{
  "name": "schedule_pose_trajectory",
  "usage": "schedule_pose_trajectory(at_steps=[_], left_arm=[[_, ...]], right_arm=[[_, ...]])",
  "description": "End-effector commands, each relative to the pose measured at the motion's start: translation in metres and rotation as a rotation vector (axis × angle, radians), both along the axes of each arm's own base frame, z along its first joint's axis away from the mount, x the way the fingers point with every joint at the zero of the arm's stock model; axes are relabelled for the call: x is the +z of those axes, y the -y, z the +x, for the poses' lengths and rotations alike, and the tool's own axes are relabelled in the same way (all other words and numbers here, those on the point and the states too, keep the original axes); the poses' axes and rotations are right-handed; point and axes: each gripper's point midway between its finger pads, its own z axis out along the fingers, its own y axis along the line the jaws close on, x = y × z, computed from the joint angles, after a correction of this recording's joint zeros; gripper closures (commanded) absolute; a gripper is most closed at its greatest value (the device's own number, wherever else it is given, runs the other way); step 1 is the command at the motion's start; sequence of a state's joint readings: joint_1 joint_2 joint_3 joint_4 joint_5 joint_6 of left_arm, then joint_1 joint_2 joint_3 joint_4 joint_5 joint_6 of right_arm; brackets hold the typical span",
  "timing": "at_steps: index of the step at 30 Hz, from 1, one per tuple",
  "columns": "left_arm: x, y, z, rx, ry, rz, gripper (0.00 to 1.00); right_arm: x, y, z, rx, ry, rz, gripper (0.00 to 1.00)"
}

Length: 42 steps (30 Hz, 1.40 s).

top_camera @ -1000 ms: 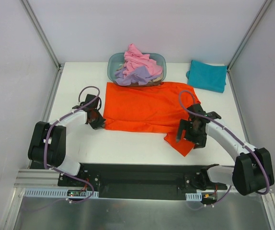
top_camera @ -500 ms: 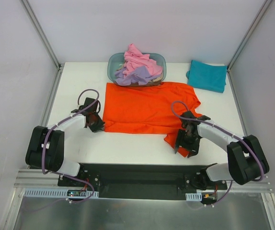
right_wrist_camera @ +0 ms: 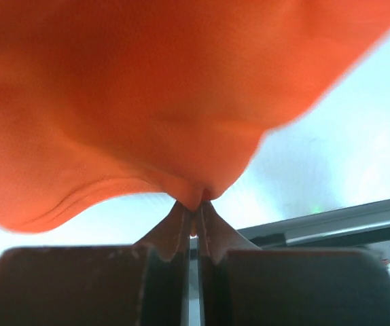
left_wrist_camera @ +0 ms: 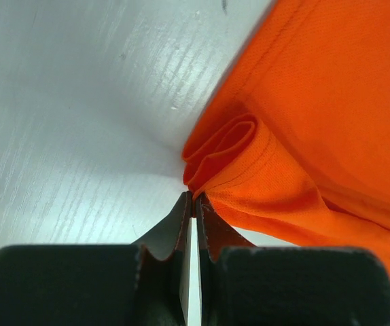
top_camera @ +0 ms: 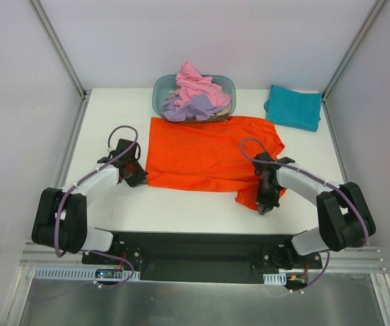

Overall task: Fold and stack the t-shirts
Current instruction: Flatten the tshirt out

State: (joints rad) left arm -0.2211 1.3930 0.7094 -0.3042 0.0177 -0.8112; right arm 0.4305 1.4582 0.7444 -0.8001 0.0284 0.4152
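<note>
My left gripper (top_camera: 138, 178) is clenched on the near left corner of the orange t-shirt (top_camera: 208, 153); my right gripper (top_camera: 263, 202) is clenched on the loose flap at its near right, a sleeve by the look of it. From my left wrist the hem is rolled up right at my fingertips; I think only a thin edge is caught between the pads, though the view is too close to be sure how much. From my right wrist the cloth hangs from a pinch at the very tip of my fingers.

I hold both near corners, I judge, so that the near edge can be raised evenly and carried over in a fold. The shirt lies spread across the middle of the table (top_camera: 181, 204), its far edge touching the tub (top_camera: 160, 89). The pink t-shirt (top_camera: 193, 80) and lavender t-shirt (top_camera: 189, 107) are heaped in that tub, unfolded. The teal t-shirt (top_camera: 293, 106) lies folded at the far right corner, close beside the orange one, likely the base of the stack.

The table is white and smooth with a faint grain; cloth should slide on it readily. Pale walls close in three sides; a black base plate (top_camera: 195, 248) carries my arms at the near edge.
</note>
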Motion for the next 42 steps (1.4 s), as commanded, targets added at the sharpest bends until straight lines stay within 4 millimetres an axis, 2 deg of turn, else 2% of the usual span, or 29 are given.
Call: schedule_pose_trajectory(at_steps=[1, 2, 3, 5, 6, 8, 9, 10, 11, 12, 13, 14, 15, 16, 17, 19, 20, 21, 22, 23, 24, 26, 27, 30, 31, 34, 37, 39, 42], left_arm=[[0.046, 0.001, 0.021, -0.011, 0.159, -0.014, 1.0], [0.062, 0.002, 0.025, -0.014, 0.21, -0.022, 1.0], [0.082, 0.004, 0.035, -0.019, 0.268, -0.031, 1.0], [0.113, 0.005, 0.046, -0.043, 0.361, -0.03, 1.0], [0.136, 0.002, 0.058, -0.037, 0.425, -0.011, 1.0], [0.164, 0.0, 0.067, -0.047, 0.501, 0.011, 1.0], [0.192, 0.001, 0.076, -0.047, 0.567, 0.006, 1.0], [0.209, 0.001, 0.08, -0.056, 0.608, 0.011, 1.0], [0.229, 0.002, 0.082, -0.064, 0.654, 0.006, 1.0], [0.262, 0.002, 0.085, -0.074, 0.732, 0.004, 1.0], [0.285, 0.003, 0.083, -0.083, 0.787, -0.001, 1.0], [0.303, 0.003, 0.082, -0.096, 0.831, 0.003, 1.0], [0.334, -0.001, 0.08, -0.105, 0.906, 0.024, 1.0], [0.355, -0.004, 0.073, -0.095, 0.96, 0.029, 1.0], [0.37, -0.007, 0.069, -0.092, 1.0, 0.037, 1.0], [0.42, -0.01, 0.048, -0.116, 1.127, 0.042, 1.0], [0.437, -0.01, 0.04, -0.13, 1.173, 0.041, 1.0], [0.466, -0.01, 0.026, -0.157, 1.25, 0.047, 1.0], [0.484, -0.013, 0.013, -0.157, 1.3, 0.053, 1.0], [0.498, -0.011, 0.002, -0.181, 1.341, 0.044, 1.0], [0.522, -0.013, -0.014, -0.187, 1.408, 0.047, 1.0], [0.549, -0.012, -0.044, -0.227, 1.497, 0.031, 1.0], [0.569, -0.013, -0.062, -0.24, 1.559, 0.032, 1.0], [0.602, -0.013, -0.103, -0.29, 1.68, 0.03, 1.0], [0.607, -0.011, -0.114, -0.316, 1.704, 0.023, 1.0], [0.621, -0.012, -0.139, -0.332, 1.762, 0.01, 1.0], [0.621, -0.014, -0.144, -0.325, 1.769, 0.008, 1.0], [0.612, -0.014, -0.133, -0.313, 1.737, 0.013, 1.0], [0.585, -0.014, -0.099, -0.283, 1.641, 0.023, 1.0]], right_arm=[[0.066, 0.013, 0.081, 0.049, 0.371, -0.078, 0.99], [0.082, 0.016, 0.09, 0.052, 0.423, -0.085, 0.99], [0.114, 0.02, 0.11, 0.029, 0.524, -0.075, 0.99], [0.147, 0.026, 0.128, 0.031, 0.624, -0.061, 0.99], [0.173, 0.031, 0.142, 0.006, 0.701, -0.053, 0.99], [0.214, 0.037, 0.161, 0.002, 0.843, -0.052, 0.99], [0.233, 0.045, 0.167, -0.015, 0.902, -0.066, 0.99], [0.272, 0.046, 0.176, -0.027, 1.013, -0.053, 0.99], [0.29, 0.05, 0.179, -0.027, 1.061, -0.059, 0.99], [0.313, 0.056, 0.18, -0.018, 1.117, -0.075, 0.99], [0.347, 0.058, 0.179, -0.014, 1.203, -0.074, 0.99], [0.366, 0.061, 0.177, -0.003, 1.247, -0.083, 0.99], [0.383, 0.067, 0.173, -0.003, 1.286, -0.104, 0.99], [0.414, 0.071, 0.166, 0.012, 1.357, -0.117, 0.99], [0.433, 0.073, 0.157, 0.021, 1.409, -0.119, 0.99], [0.467, 0.073, 0.143, 0.069, 1.491, -0.116, 0.99], [0.498, 0.075, 0.127, 0.075, 1.575, -0.109, 0.99], [0.516, 0.075, 0.117, 0.091, 1.624, -0.098, 0.99], [0.53, 0.076, 0.107, 0.111, 1.66, -0.105, 0.99], [0.557, 0.079, 0.086, 0.111, 1.743, -0.094, 0.99], [0.568, 0.076, 0.075, 0.137, 1.78, -0.071, 0.99], [0.589, 0.072, 0.051, 0.184, 1.854, -0.044, 0.99], [0.605, 0.07, 0.027, 0.214, 1.922, -0.011, 0.99], [0.626, 0.062, -0.013, 0.286, 2.02, 0.056, 0.99], [0.631, 0.062, -0.029, 0.302, 2.054, 0.069, 0.99], [0.637, 0.053, -0.058, 0.383, 2.104, 0.127, 0.99], [0.636, 0.052, -0.063, 0.398, 2.108, 0.134, 0.99], [0.633, 0.054, -0.059, 0.385, 2.098, 0.123, 0.99], [0.615, 0.049, -0.034, 0.383, 2.029, 0.122, 0.99]])
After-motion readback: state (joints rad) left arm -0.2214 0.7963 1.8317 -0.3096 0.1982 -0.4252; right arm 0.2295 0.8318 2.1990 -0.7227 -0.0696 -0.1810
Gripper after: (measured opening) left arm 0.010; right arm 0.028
